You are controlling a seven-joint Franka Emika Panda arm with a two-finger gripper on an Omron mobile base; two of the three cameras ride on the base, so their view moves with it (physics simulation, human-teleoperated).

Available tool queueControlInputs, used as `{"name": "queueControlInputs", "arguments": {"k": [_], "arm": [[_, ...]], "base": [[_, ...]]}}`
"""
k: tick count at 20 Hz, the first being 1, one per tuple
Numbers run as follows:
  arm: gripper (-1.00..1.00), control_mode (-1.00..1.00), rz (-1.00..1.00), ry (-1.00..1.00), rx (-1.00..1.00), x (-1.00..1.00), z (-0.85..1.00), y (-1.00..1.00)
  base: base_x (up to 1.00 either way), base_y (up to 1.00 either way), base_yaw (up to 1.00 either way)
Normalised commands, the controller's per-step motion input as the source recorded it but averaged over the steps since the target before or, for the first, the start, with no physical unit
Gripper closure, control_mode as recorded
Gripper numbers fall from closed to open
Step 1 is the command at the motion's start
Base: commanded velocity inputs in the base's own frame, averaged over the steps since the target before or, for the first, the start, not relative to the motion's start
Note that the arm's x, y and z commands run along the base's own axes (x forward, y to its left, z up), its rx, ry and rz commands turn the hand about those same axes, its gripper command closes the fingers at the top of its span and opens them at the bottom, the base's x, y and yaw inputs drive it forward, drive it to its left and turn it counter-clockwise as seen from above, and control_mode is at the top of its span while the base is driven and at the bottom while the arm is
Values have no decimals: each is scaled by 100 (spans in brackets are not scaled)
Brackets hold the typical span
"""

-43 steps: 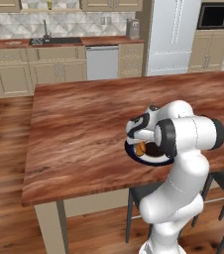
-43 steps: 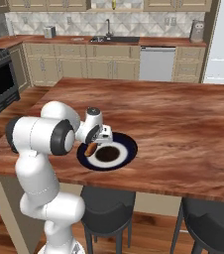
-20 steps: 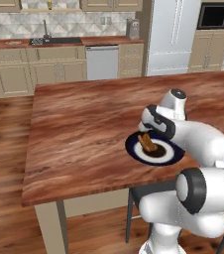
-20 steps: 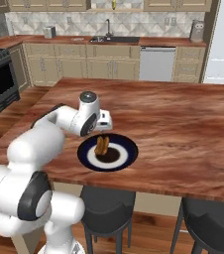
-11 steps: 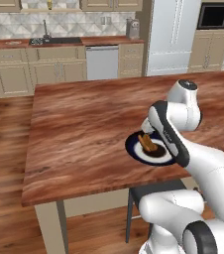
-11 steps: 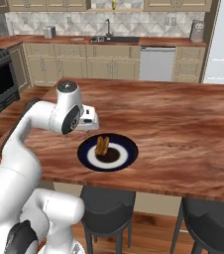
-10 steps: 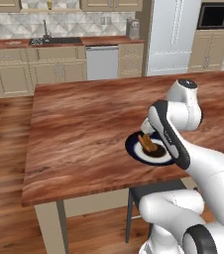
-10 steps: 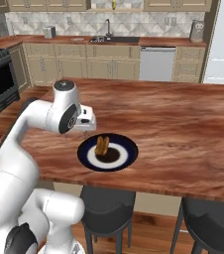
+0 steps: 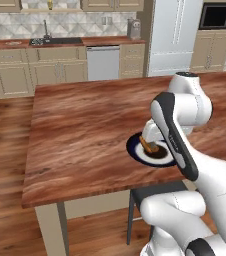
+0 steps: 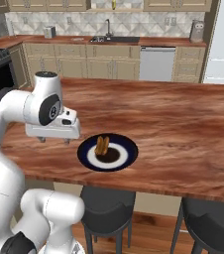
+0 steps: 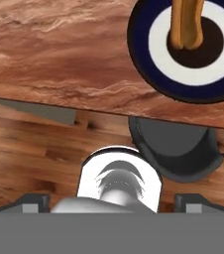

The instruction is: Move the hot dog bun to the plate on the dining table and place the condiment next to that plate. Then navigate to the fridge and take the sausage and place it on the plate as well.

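On the plate (image 10: 91, 158) the bun (image 10: 102, 145) stays; the open tool (image 10: 54, 140) has lifted aside.

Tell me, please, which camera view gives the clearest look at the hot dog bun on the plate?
The right base view: the hot dog bun lies unobstructed on the plate. In the left base view the arm partly hides it; in the hand view the top edge crops it.

surface: wooden dining table (image 10: 183, 124) | on it: plate (image 10: 126, 155) near front edge
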Motion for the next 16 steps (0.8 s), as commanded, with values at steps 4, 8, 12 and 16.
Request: {"name": "queueControlInputs", "arguments": {"k": [4,8,12,16], "arm": [[-100,100,-2,0,0,-23,0,1],[-100,100,0,0,0,0,0,0],[-100,100,0,0,0,0,0,0],[-100,100,0,0,0,0,0,0]], "base": [[-14,1,0],[-99,43,-4],[-100,97,0],[-58,100,0]]}}
